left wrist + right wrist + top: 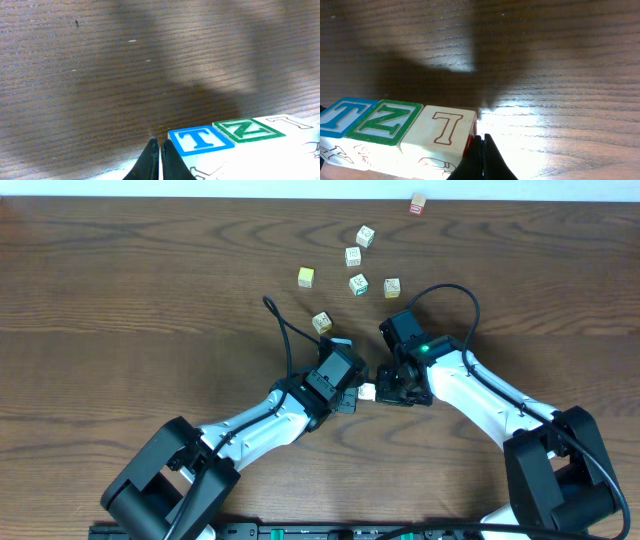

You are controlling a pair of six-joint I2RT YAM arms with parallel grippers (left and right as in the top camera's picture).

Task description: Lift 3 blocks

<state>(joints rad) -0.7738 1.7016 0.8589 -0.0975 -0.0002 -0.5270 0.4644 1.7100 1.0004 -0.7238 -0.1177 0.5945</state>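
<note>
Your brown table (pixel 120 300) holds two arms (pixel 270 415) meeting near its middle. Your left gripper (pixel 159 157) and right gripper (pixel 481 150) each have fingers closed together. The three blocks (pixel 395 122) sit in one row right between the two tips.

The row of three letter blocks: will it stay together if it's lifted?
They look like hard, flat-faced blocks, so the row should stay stiff. But nothing visibly joins them; only the shut left gripper and right gripper sit at the ends, so the green middle block might slip out.
</note>
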